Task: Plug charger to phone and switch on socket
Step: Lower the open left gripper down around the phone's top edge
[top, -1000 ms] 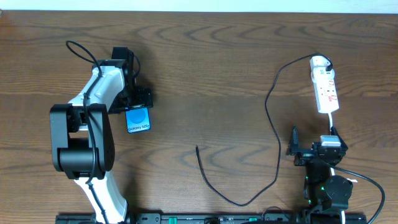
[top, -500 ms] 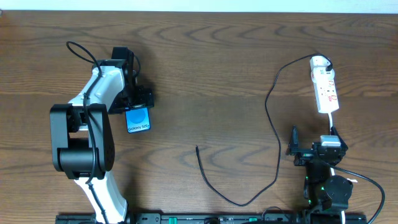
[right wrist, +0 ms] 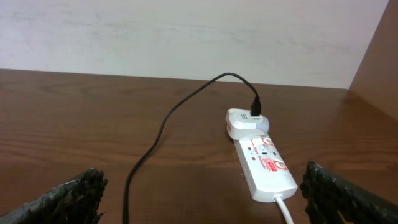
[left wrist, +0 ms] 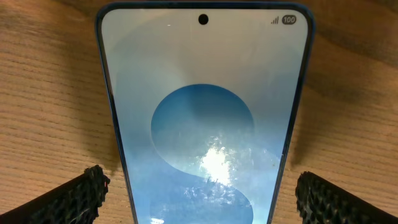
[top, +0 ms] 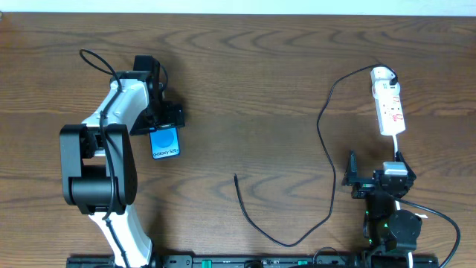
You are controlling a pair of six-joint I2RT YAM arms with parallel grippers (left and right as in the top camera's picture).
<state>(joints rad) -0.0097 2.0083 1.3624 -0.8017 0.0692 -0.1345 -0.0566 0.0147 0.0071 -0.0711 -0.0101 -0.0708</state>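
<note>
The phone point(top: 165, 141) lies flat at the table's left, blue screen up, and fills the left wrist view point(left wrist: 205, 124). My left gripper point(top: 165, 125) is open, with one finger on each side of the phone's middle and a gap to both edges. The white socket point(top: 390, 110) lies at the right. The charger's black cable point(top: 325, 149) runs from a white adapter point(top: 381, 74) at the socket's far end to a free tip point(top: 236, 177) mid-table. My right gripper point(top: 375, 167) is open just short of the socket point(right wrist: 264, 165), holding nothing.
A thick white cord point(right wrist: 286, 208) leaves the socket's near end toward my right gripper. The cable point(right wrist: 161, 130) loops across the table's right half toward the front edge. A pale wall backs the table, and a brown side panel point(right wrist: 379, 62) stands at the right.
</note>
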